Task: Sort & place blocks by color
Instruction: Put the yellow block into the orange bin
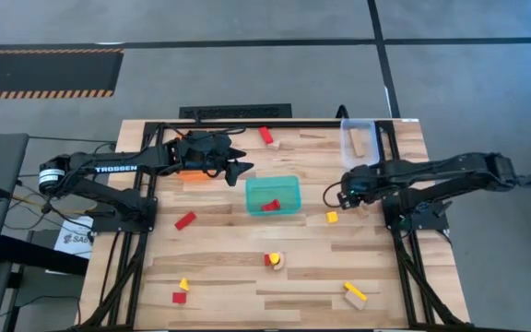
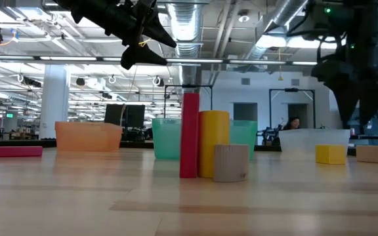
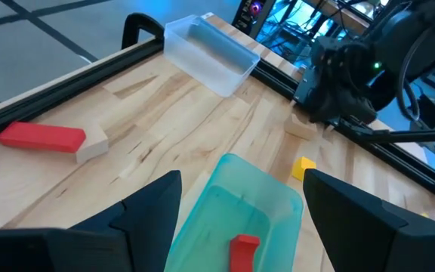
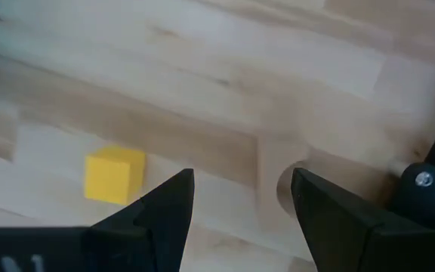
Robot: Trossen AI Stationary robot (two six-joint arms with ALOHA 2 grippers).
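1. Left pincer point(image 1: 244, 168) hangs above the surface point(image 1: 229, 267) just beside the teal tray point(image 1: 289, 182), on the tray's left side in the high view; fingers spread, nothing held.
2. Right pincer point(image 1: 344, 198) sits low over the surface near the right edge; fingers spread, empty. A pale wood block point(image 4: 274, 181) lies between and beyond its fingertips, not gripped.
3. Yellow cube point(image 1: 332, 218) on the surface just beside the right pincer, apart from it.
4. Teal tray holds one red block point(image 1: 271, 205).
5. Clear tray point(image 1: 358, 138) at the far right corner holds a pale wood block point(image 1: 355, 141).
6. Orange tray point(image 2: 88, 136) mostly hidden under the left arm in the high view.
7. Loose on the surface: red bar point(image 1: 266, 135) at the far edge, red bar point(image 1: 185, 220) left of centre, red/yellow/wood cluster point(image 1: 273, 261) at centre, small yellow point(image 1: 183, 285) and red point(image 1: 179, 298) blocks near left, yellow bar on wood piece point(image 1: 355, 293) near right.
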